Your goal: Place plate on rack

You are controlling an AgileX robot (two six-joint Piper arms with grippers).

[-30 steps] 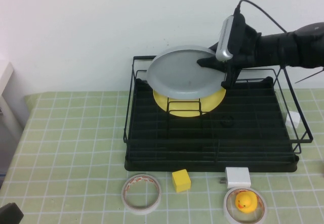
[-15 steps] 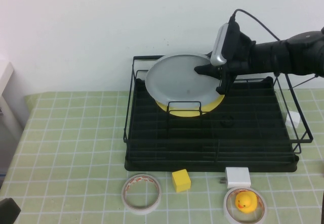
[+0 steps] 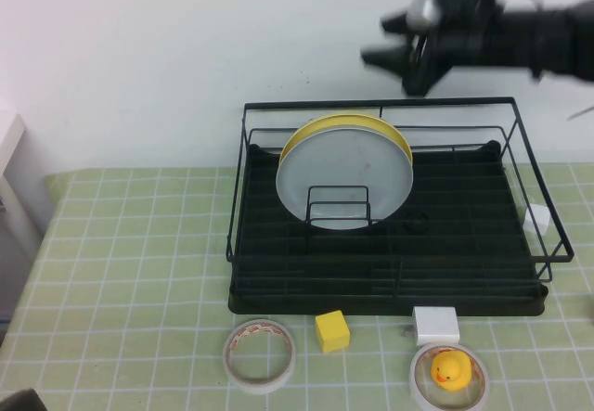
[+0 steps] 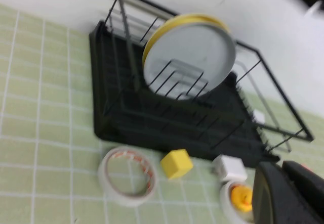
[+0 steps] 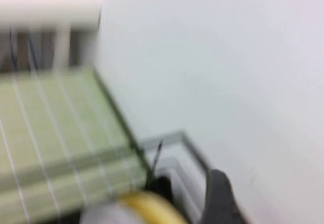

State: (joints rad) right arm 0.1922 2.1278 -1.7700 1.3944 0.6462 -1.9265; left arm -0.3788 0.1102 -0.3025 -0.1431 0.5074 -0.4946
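**Plate standing in the rack**

My left tool (image 4: 288, 193) hovers high at the bench's near left, closed and empty. The plate (image 3: 344, 178) stands upright in the rack (image 3: 390, 272), against the yellow plate (image 3: 316, 129). My right tool (image 3: 394, 44) hovers above the far rail, open, empty.

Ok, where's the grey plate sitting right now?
In the high view the plate stands on edge in the rack, rear left-centre, right in front of the yellow plate. The right gripper is above it, empty.
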